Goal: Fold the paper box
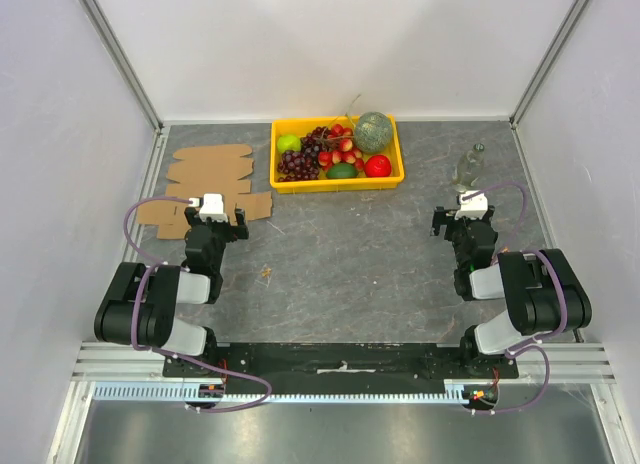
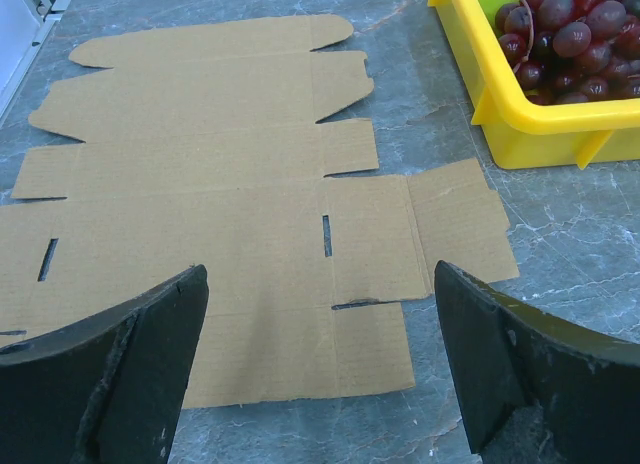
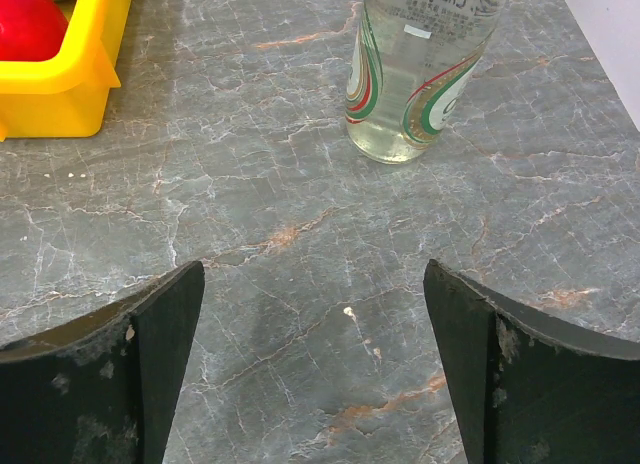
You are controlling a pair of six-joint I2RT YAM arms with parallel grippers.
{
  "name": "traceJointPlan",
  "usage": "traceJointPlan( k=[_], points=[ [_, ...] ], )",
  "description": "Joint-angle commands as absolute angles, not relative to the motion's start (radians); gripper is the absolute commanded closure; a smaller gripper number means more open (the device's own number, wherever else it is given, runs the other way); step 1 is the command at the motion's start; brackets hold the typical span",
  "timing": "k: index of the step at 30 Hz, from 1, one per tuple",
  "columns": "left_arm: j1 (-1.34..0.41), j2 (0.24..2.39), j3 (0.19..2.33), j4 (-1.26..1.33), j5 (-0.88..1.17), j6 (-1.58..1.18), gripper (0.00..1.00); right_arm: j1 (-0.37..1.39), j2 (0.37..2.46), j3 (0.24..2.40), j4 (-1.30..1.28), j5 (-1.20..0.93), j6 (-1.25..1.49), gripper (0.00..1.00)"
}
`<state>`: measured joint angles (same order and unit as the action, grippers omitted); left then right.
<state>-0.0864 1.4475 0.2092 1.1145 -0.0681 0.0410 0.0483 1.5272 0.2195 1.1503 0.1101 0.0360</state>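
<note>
The paper box (image 1: 208, 174) is a flat brown cardboard sheet with flaps, lying unfolded on the table at the back left. In the left wrist view the paper box (image 2: 220, 184) fills most of the frame, its slots and creases showing. My left gripper (image 1: 212, 216) hovers over the sheet's near edge. Seen from its own wrist camera, the left gripper (image 2: 320, 294) stands open with nothing between its fingers. On the right side of the table my right gripper (image 1: 462, 216) is far from the box. Below the open right gripper (image 3: 315, 284) there is only bare tabletop.
A yellow crate (image 1: 390, 174) of fruit stands at the back centre, just right of the sheet; its corner (image 2: 530, 124) shows in the left wrist view. A clear plastic bottle (image 1: 470, 166) stands upright ahead of the right gripper, also visible as the bottle (image 3: 415, 74). White walls enclose the table.
</note>
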Motion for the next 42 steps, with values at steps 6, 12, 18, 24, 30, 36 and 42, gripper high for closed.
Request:
traceJointPlan(
  k=[6, 12, 18, 24, 30, 36, 42],
  points=[
    [-0.083, 1.445, 0.219, 1.158, -0.060, 0.026, 0.00, 0.046, 1.528, 0.245, 1.187, 0.117, 0.029, 0.02],
    [-0.081, 1.447, 0.219, 1.158, -0.060, 0.025, 0.00, 0.049, 1.401, 0.345, 0.907, 0.215, 0.069, 0.02],
    [-0.139, 1.321, 0.251, 1.010, -0.194, 0.060, 0.00, 0.058, 1.227, 0.397, 0.750, 0.293, 0.211, 0.02],
    [-0.169, 1.092, 0.419, 0.563, -0.307, -0.179, 0.00, 0.109, 1.270, 0.684, 0.304, 0.223, 0.338, 0.02],
    [-0.172, 1.002, 0.538, 0.275, -0.313, -0.325, 0.00, 0.390, 1.318, 0.802, 0.227, 0.202, 0.400, 0.02],
    [-0.167, 1.029, 0.768, -0.124, -0.258, -0.432, 0.00, 0.668, 1.527, 0.991, 0.210, 0.176, 0.502, 0.02],
    [-0.163, 0.961, 0.802, -0.265, -0.302, -0.466, 0.00, 0.794, 1.830, 1.215, 0.245, 0.081, 0.597, 0.03]
  ],
)
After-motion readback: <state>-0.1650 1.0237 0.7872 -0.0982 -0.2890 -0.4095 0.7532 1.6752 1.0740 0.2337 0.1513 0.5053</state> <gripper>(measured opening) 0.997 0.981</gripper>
